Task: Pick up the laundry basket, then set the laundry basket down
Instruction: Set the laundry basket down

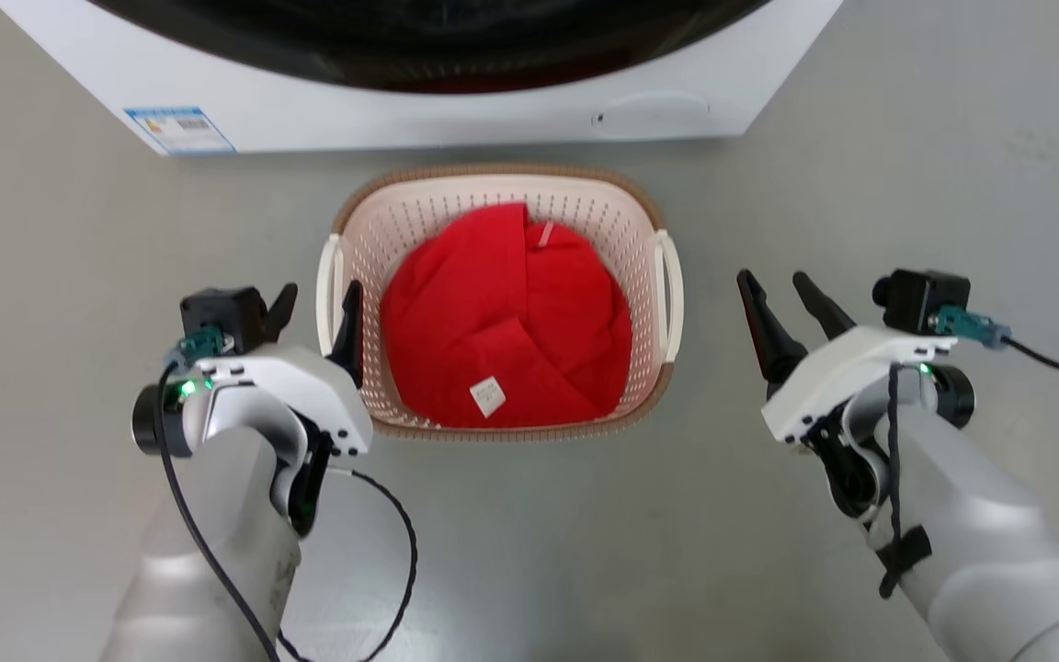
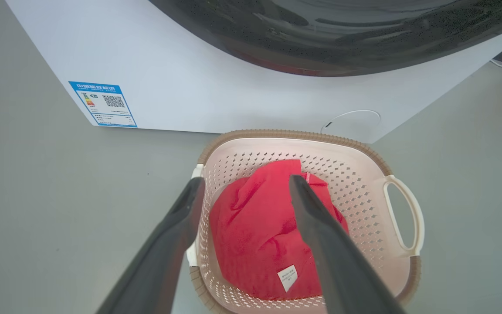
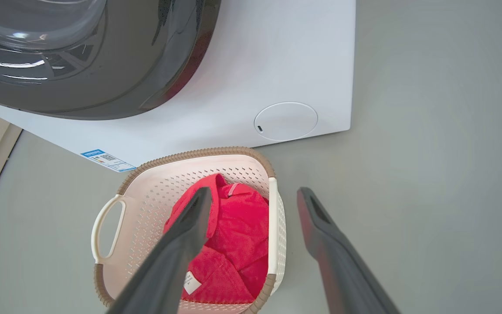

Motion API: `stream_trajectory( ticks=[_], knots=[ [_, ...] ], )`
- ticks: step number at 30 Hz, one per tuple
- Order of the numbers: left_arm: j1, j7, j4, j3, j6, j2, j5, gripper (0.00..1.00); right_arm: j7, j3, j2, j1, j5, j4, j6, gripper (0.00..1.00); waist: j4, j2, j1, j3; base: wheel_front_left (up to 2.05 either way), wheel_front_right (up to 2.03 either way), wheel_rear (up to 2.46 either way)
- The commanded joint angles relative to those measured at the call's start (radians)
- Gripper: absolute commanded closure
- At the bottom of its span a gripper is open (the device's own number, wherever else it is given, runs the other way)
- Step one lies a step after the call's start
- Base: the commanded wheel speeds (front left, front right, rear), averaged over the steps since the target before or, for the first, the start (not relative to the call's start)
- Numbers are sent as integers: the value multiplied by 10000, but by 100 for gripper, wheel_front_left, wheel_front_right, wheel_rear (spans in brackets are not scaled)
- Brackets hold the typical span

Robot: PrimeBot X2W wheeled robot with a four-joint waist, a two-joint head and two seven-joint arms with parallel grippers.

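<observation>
My left claw (image 1: 322,289) gapes wide astride the laundry basket (image 1: 493,198) at its left wall, gripping nothing. The basket rests on the floor (image 1: 529,533) before the washing machine (image 1: 401,110). My right claw (image 1: 772,276), equally wide, hangs apart from it. Lifting and setting down both remain, I judge.

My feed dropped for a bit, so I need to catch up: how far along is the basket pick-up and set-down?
Done: nothing lifted yet. The laundry basket sits on the floor before the washing machine, with a red garment inside.
In hand: the left gripper, open, straddles the left handle. The right gripper, open, is beside the right handle, apart from it.
Left: grip both handles, lift, set down.
</observation>
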Motion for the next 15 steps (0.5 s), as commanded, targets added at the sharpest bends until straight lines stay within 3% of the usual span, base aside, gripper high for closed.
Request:
stream_trajectory(
  ticks=[1,15],
  knots=[
    [343,-61,-343,299,-26,212,112,0,-137,-78,-22,527,-227,-255,71,0,8,0,0,-405,0,0,0],
    [2347,-61,-2441,1024,-1,17,826,0,-137,-2072,-82,2557,-2465,-1987,71,0,-31,0,0,-2091,0,0,0]
  ],
)
